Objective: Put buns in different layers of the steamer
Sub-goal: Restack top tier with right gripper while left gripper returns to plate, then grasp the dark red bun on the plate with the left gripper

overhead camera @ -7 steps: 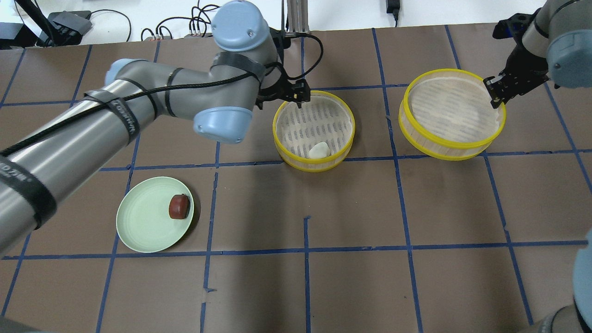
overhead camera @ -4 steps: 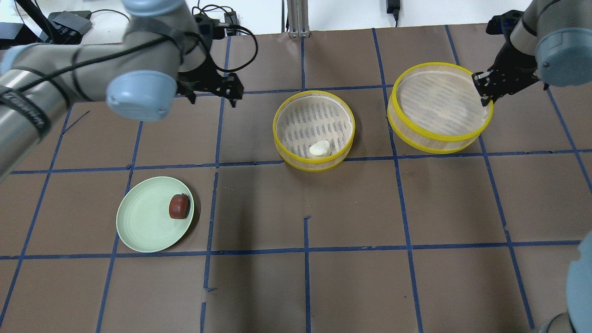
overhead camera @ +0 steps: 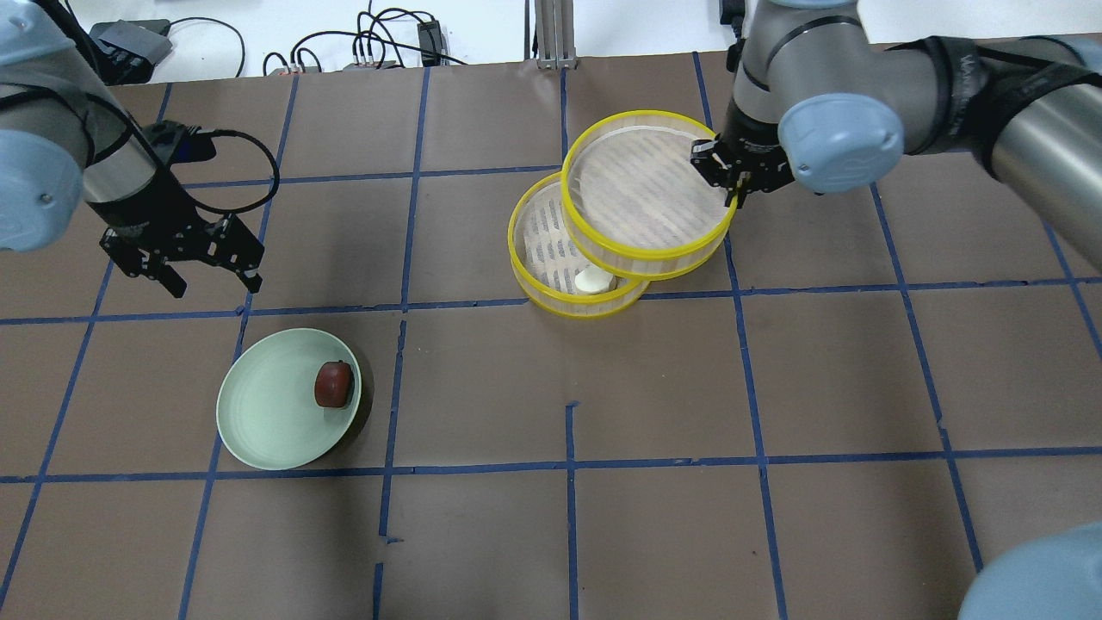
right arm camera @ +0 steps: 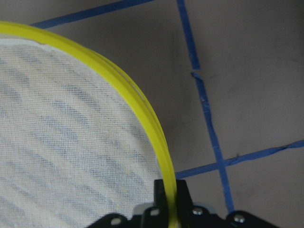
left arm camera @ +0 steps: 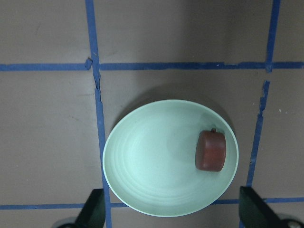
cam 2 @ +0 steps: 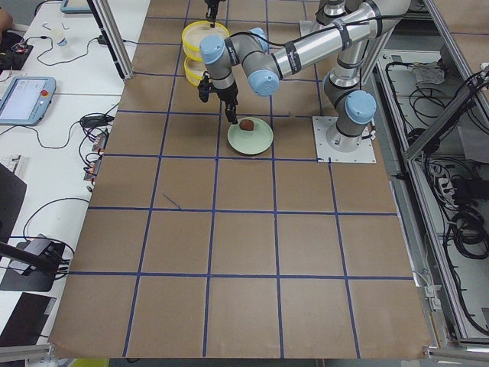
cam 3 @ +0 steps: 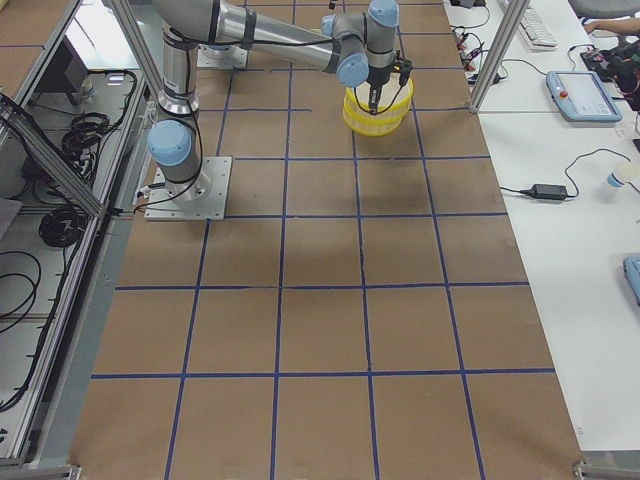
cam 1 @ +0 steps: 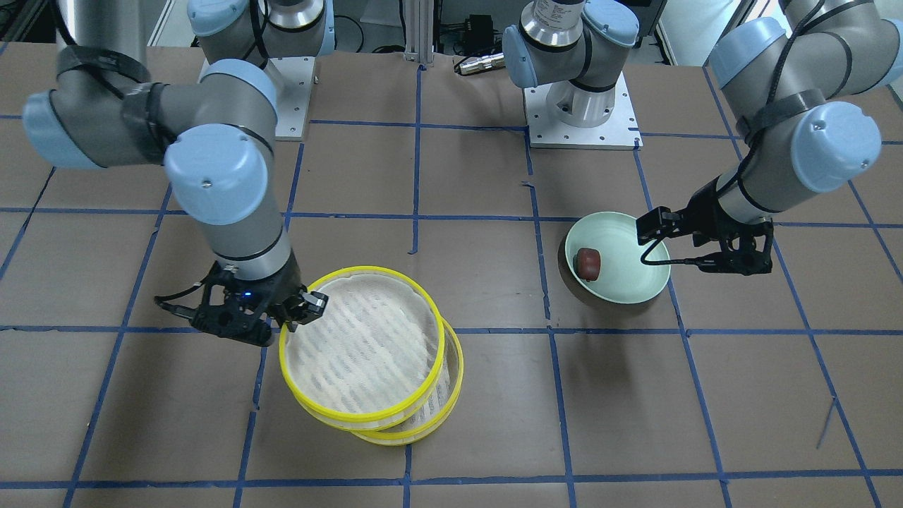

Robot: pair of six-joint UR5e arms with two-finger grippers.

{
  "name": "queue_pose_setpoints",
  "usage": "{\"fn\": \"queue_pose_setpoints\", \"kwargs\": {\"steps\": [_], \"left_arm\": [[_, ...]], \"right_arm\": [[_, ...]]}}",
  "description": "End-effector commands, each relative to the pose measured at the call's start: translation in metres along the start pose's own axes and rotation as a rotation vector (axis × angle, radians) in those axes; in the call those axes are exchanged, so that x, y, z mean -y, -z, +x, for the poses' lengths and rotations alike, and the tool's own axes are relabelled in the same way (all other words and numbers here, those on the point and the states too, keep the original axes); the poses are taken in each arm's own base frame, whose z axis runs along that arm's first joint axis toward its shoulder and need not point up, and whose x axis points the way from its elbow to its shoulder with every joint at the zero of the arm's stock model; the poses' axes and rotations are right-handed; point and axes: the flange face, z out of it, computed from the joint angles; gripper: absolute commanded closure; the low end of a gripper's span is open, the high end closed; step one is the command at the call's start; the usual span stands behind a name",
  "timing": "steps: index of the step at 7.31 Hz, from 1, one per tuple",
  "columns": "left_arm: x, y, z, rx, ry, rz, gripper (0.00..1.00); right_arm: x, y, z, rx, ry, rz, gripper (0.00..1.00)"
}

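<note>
From overhead, the right gripper (overhead camera: 729,182) is clamped on the top tray (overhead camera: 637,185) at its 3 o'clock rim. The bottom tray (overhead camera: 551,258) lies off toward 7 or 8 o'clock, half covered, with the white bun (overhead camera: 594,279) showing inside it. Stacking likely needs a shift that way. The left gripper (overhead camera: 211,277) hangs wide open and empty at 11 o'clock of the plate (overhead camera: 258,413), where the brown bun (overhead camera: 333,384) sits.

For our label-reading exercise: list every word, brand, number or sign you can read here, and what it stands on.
None readable: upper steamer layer, lower steamer layer, white bun, brown bun, green plate and table bear no print.
Pendant screen: too small to read.
</note>
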Motion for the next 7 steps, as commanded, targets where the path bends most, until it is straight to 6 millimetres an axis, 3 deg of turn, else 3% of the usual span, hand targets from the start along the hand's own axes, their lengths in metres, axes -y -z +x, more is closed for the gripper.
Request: {"fn": "queue_pose_setpoints", "kwargs": {"steps": [1, 2, 3, 4, 7], "left_arm": [[0.011, -0.021, 0.052, 0.024, -0.043, 0.037, 0.0], [0.023, -0.039, 0.071, 0.037, -0.009, 0.059, 0.0], [0.027, -0.055, 0.07, 0.038, -0.013, 0.04, 0.0], [0.027, -0.058, 0.069, 0.045, -0.016, 0.039, 0.0], [0.013, -0.102, 0.07, 0.038, -0.008, 0.0, 0.01]], "right_arm": [[-0.012, -0.021, -0.027, -0.011, -0.022, 0.0, 0.92], [-0.012, -0.023, -0.027, -0.01, -0.049, -0.004, 0.92], [-0.012, -0.027, -0.027, -0.015, -0.043, -0.01, 0.92], [-0.01, -0.03, -0.027, -0.021, -0.029, -0.012, 0.92], [-0.01, -0.033, -0.026, -0.037, -0.026, -0.011, 0.92]]}}
